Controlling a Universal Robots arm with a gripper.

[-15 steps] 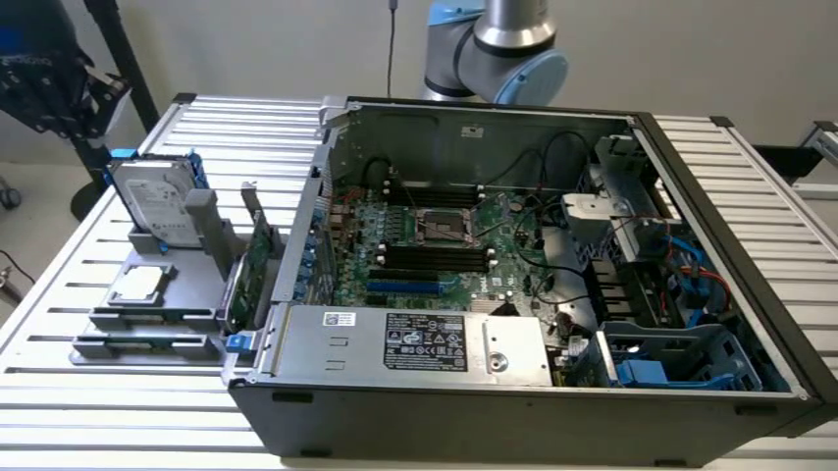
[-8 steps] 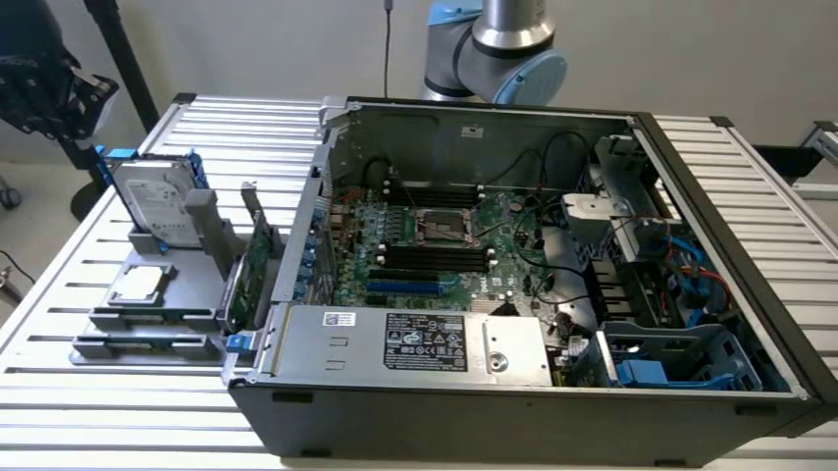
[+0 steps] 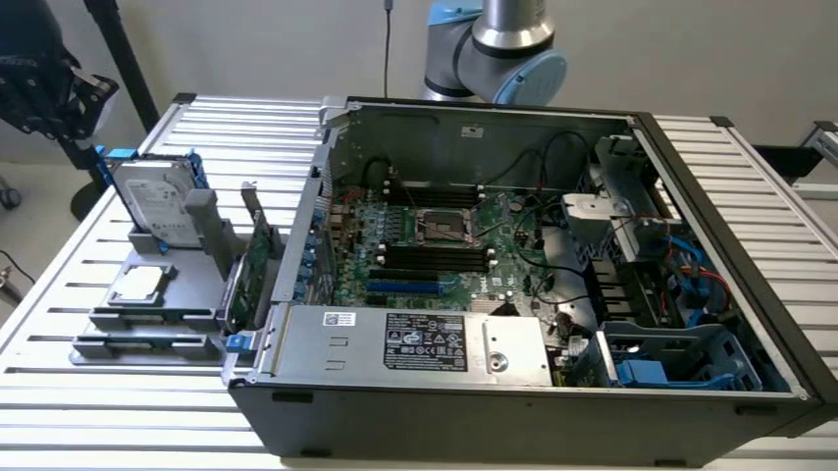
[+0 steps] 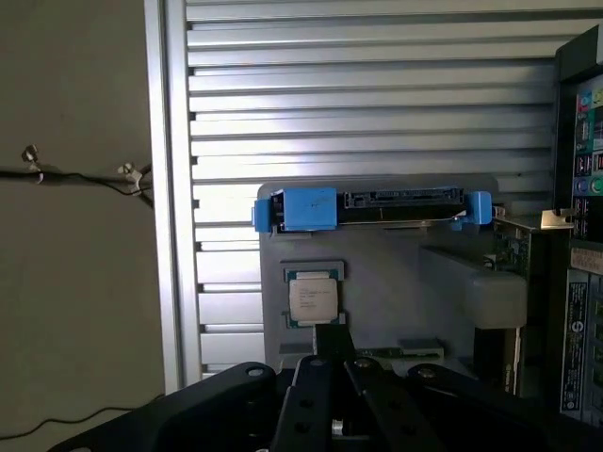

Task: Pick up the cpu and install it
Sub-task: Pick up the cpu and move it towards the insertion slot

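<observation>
Slatted metal bench (image 3: 78, 255), pale wall behind.

Exterior view: open computer case (image 3: 524, 412) across bench middle. Grey holder (image 3: 157, 324) by bench edge at the exterior view's left. cpu (image 3: 140, 285) flat on holder, hard drive (image 3: 157, 201) upright just behind it. Motherboard socket (image 3: 439, 228) inside case. Arm (image 3: 504, 44) at far bench edge.

Wrist view: pincer (image 4: 332, 344) fingers together, over holder, not gripping cpu (image 4: 313, 299), which sits in its recess.

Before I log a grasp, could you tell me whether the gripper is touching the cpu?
Apart. In the exterior view the cpu lies bare on its grey holder, nothing on it; the gripper hangs well away.
</observation>
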